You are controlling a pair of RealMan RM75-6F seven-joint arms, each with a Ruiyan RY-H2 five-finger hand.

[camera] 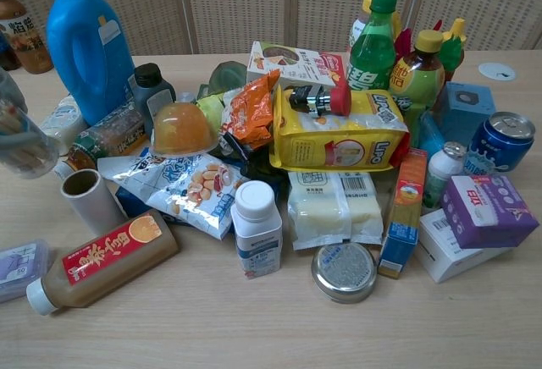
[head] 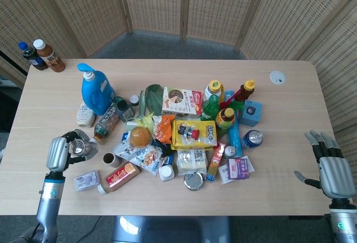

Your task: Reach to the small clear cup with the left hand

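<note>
The small clear cup (head: pixel 78 147) is in my left hand (head: pixel 58 154), whose fingers wrap around it at the left front of the table. In the chest view the cup (camera: pixel 17 138) shows blurred at the left edge, raised off the table, with the hand almost wholly out of frame. My right hand (head: pixel 333 171) hovers near the table's right front corner, fingers spread and holding nothing.
A dense pile fills the table's middle. Nearest the cup are a lying green-labelled bottle (head: pixel 96 91), a brown-rimmed tube (head: pixel 110 159), a lying milk-tea bottle (head: pixel 119 177) and a flat packet (head: pixel 85 180). Two bottles (head: pixel 42 55) stand at the far left corner.
</note>
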